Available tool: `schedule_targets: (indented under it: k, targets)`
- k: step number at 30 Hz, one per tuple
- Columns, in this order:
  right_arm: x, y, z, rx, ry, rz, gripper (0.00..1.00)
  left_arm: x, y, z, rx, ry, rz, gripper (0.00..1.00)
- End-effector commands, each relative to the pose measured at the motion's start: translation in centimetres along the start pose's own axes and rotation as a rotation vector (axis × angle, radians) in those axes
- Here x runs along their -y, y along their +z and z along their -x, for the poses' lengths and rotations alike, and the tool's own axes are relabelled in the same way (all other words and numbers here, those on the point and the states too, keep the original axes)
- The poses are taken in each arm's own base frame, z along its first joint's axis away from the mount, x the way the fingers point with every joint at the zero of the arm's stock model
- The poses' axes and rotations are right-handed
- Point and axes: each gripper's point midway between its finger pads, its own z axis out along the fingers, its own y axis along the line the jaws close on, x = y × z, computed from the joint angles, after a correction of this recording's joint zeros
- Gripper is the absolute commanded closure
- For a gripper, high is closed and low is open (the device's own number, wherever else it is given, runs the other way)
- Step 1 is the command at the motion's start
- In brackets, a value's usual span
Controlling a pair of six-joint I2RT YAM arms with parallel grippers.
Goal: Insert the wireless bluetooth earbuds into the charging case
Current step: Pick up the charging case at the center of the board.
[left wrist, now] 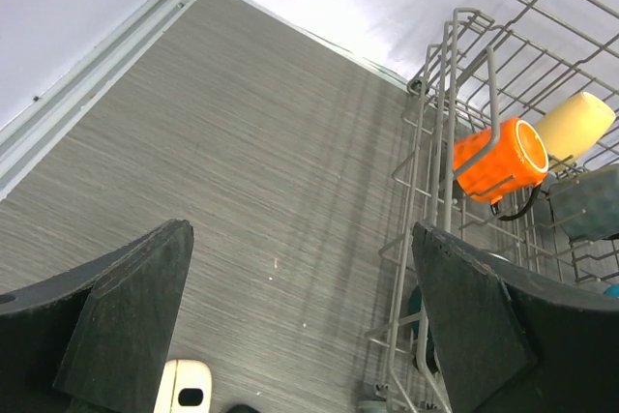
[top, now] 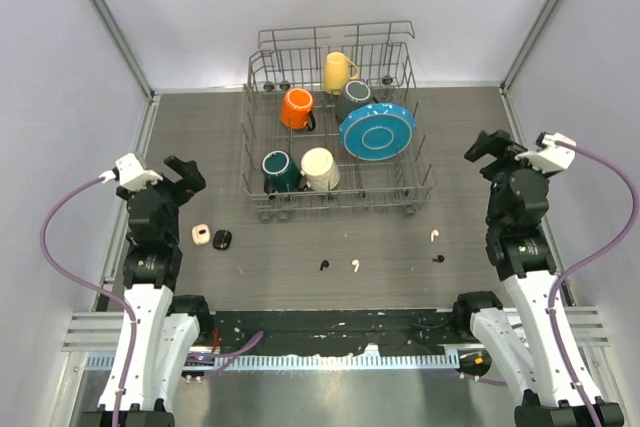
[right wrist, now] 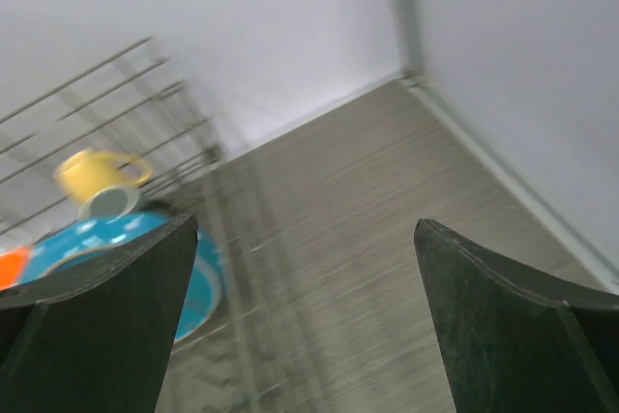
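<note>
We're seeing left gripper point(top: 184, 176) and right gripper point(top: 487, 153) both spread wide, gripping nothing. Four earbuds point(top: 355, 266) are lying loose on the table point(top: 200, 137) between the arms, well apart from both; charging cases point(top: 201, 235) are sitting near left gripper

Four earbuds lie loose on the tabletop point(top: 200, 137) in front of the rack point(top: 345, 202): a black earbud point(top: 322, 266) just beside a white earbud point(top: 355, 265) near the middle, and farther right a second white earbud point(top: 434, 235) behind a second black earbud point(top: 438, 259). At the left a white case point(top: 201, 235) and a black case point(top: 222, 239) sit side by side near the left claw point(top: 183, 175), whose fingers stand apart and empty, as do those of the right claw point(top: 487, 150) off the rack's right end. The rack holds a yellow mug point(top: 340, 71), an orange mug point(top: 297, 108), a grey mug point(top: 352, 97), a teal mug point(top: 280, 170), a cream mug point(top: 320, 169) and a blue plate point(top: 377, 130).
</note>
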Motion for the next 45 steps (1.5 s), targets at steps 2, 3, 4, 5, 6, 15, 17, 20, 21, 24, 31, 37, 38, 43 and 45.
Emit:
schedule_targets:
  k: [2,3,4,5,6,15,17,20,21,24,31,37,38,43,45]
  targets:
    - [-8.1,-4.9,1.9,-0.156,0.071,0.467,0.0,1.1,-0.3,0.3,-0.043,-0.038,-0.027,0.0]
    - [-8.8,-5.8,1.9,-0.157,0.083,0.527,0.01,1.3,-0.5,-0.6,-0.068,-0.05,-0.045,0.0]
    - [-10.1,-6.8,2.4,-0.136,0.094,0.622,0.0,1.0,-0.5,-0.5,-0.059,-0.087,-0.027,0.0]
    - [-10.4,-7.5,1.9,-0.129,0.101,0.667,0.0,0.5,-0.7,-1.0,-0.083,-0.14,0.017,0.0]
    - [-10.9,-7.9,2.2,-0.115,0.103,0.707,0.0,0.0,-1.1,-1.3,-0.105,-0.213,0.069,0.0]
    - [-13.2,-8.8,-0.5,-0.446,-0.085,0.838,0.0,3.5,-1.8,-2.7,-0.194,-0.114,-0.161,0.0]
    - [-13.3,-9.4,0.0,-0.445,-0.101,0.854,0.01,4.0,-1.7,-3.9,-0.272,-0.075,-0.193,0.0]
    - [-13.4,-10.0,1.3,-0.419,-0.119,0.877,0.01,4.6,-1.9,-4.2,-0.357,-0.023,-0.214,0.0]
    - [-13.7,-10.3,1.6,-0.413,-0.114,0.897,0.01,5.2,-1.7,-4.1,-0.393,-0.02,-0.223,0.0]
    - [-14.6,-11.2,1.9,-0.413,-0.083,0.967,0.01,6.1,-2.2,-5.1,-0.502,0.007,-0.273,0.0]
    - [-14.4,-10.6,0.1,-0.46,-0.058,0.938,0.01,4.2,-2.1,-7.3,-0.554,-0.032,-0.167,0.0]
    - [-14.0,-9.2,-0.4,-0.482,-0.024,0.854,0.01,3.2,-1.9,-9.2,-0.58,-0.035,-0.064,0.0]
    - [-14.0,-9.0,-0.4,-0.485,-0.017,0.845,0.01,2.8,-1.9,-8.9,-0.554,-0.044,-0.038,0.0]
    - [-13.9,-8.4,-1.4,-0.521,0.002,0.817,0.01,2.0,-2.1,-9.8,-0.556,-0.013,-0.035,0.09]
    - [-13.8,-8.0,-1.7,-0.525,0.009,0.8,0.01,2.3,-2.0,-10.6,-0.603,0.006,-0.04,0.12]
